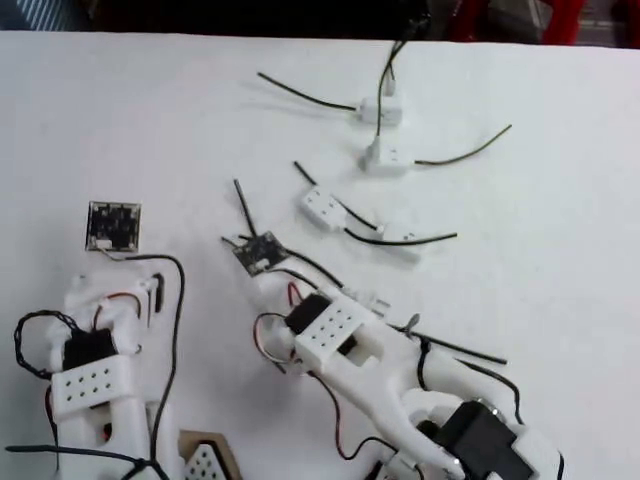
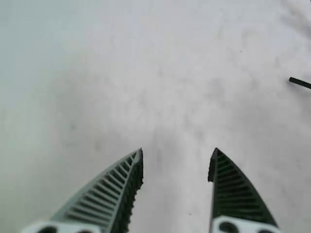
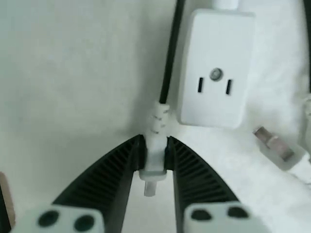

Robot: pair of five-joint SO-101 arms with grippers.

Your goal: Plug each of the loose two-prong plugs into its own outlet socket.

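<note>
**Inspector:** Plug status?

**Operator:** White two-prong plug on a thin black cord is pinched at its narrow neck by the clenched right gripper. A blunt stub points back toward the wrist and the cord leads away. I cannot tell whether it is lifted off the surface.

**Inspector:** Target?

**Operator:** White rectangular socket block lies slots-up just beside that cord, clear of the plug. A second loose plug with a bare metal prong lies near the block, apart from it. In the high view the right arm lies along the 5 o'clock line of the white table, with blocks and cords spread from 12 to 2 o'clock of its tip.

**Inspector:** Other arm?

**Operator:** Left gripper is released, jaws spread over bare table, at 7 o'clock.

**Inspector:** Recommendation?

**Operator:** In my judgement the plug must first be turned so its prongs face the slots, then squared to them and pressed straight in. The neck grip may let it pivot. The block looks loose and could slide, so bracing it with the free arm seems prudent.
</note>
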